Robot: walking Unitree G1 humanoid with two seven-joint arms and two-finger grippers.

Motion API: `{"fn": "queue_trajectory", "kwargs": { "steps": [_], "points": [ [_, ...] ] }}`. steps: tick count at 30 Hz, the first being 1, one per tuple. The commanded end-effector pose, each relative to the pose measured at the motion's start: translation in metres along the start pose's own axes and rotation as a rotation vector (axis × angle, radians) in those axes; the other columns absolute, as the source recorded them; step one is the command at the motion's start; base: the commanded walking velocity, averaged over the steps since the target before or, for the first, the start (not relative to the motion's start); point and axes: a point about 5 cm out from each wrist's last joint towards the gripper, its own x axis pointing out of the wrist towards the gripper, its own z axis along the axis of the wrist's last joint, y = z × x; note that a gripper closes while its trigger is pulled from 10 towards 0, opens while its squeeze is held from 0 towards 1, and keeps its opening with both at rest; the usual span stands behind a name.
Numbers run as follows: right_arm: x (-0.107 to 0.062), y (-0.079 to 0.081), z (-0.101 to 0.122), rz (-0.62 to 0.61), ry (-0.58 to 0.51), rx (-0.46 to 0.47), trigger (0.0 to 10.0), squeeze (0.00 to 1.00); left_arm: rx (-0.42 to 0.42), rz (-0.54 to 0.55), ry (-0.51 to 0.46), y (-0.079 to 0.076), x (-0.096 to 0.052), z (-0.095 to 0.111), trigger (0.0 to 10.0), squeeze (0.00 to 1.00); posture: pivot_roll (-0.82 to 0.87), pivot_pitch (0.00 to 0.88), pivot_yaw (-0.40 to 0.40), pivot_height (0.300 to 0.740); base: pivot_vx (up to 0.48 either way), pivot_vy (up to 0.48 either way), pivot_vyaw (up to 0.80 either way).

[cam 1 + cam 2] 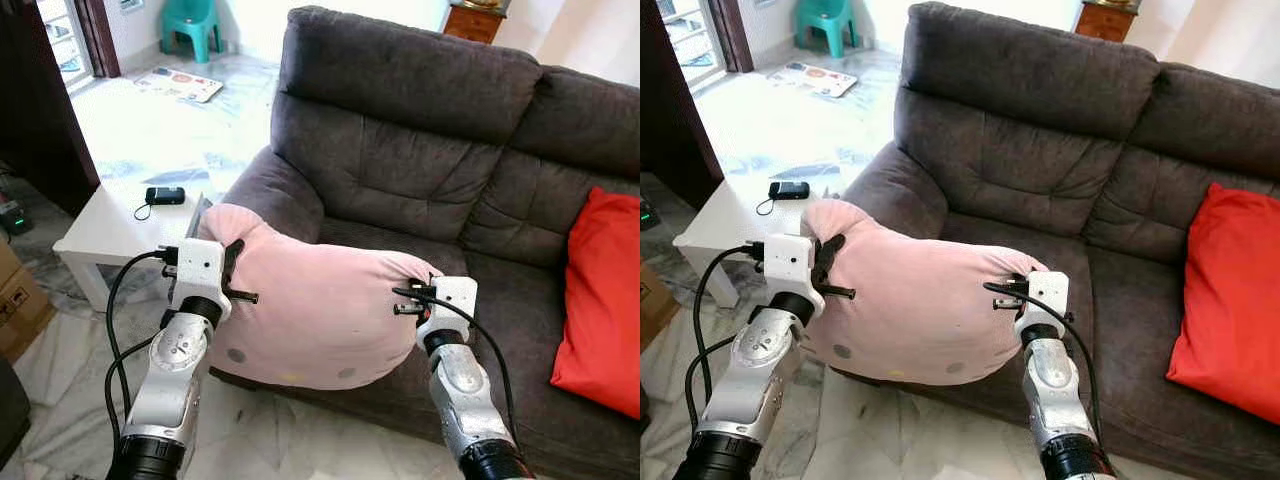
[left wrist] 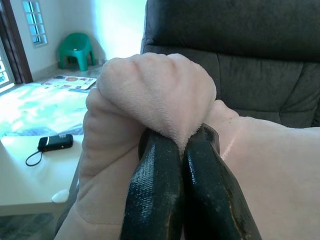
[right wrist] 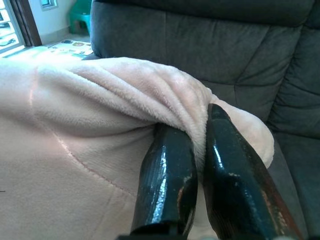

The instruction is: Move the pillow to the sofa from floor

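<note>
A soft pale pink plush pillow [image 1: 320, 310] with a few small grey dots hung stretched between the two arms, lifted over the near edge of the dark grey fabric sofa's [image 1: 420, 150] seat, its far side against the seat cushion and its lower edge hanging in front of the sofa. The left gripper [image 2: 182, 145] held the pillow's left corner, its two black fingers [image 2: 155, 190] clenched tightly on a bunched fold of the plush, as the left wrist view showed. The right gripper [image 3: 200, 135] held the right corner the same way, its fingers [image 3: 167, 175] pinched together on a gathered ridge of the fabric. Both silver arms reached forward from the near side, black cables looping beside them. On the right part of the sofa, well apart from the pink pillow, a bright red cushion [image 1: 600, 300] leaned against the backrest. To the left of the sofa stood a low white table [image 1: 110, 235] bearing a small black device with a cord [image 1: 163, 196]. Farther back on the pale marble floor [image 1: 150, 130] lay a flat colourful mat [image 1: 180, 83], and beyond it stood a small green plastic chair [image 1: 192, 25]. A brown cardboard box [image 1: 18, 295] sat at the near left edge.
</note>
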Motion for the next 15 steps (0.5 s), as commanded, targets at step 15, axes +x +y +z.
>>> {"fn": "queue_trajectory", "kwargs": {
  "steps": [15],
  "points": [
    [0.0090,-0.0174,0.0224,-0.074,-0.100,0.006,10.0,0.00,0.026,0.007,-0.061,0.0007,0.0065,0.0108,10.0,0.00,0.22,0.000,-0.173,0.740,0.000,-0.144,-0.72]
  ]
}}
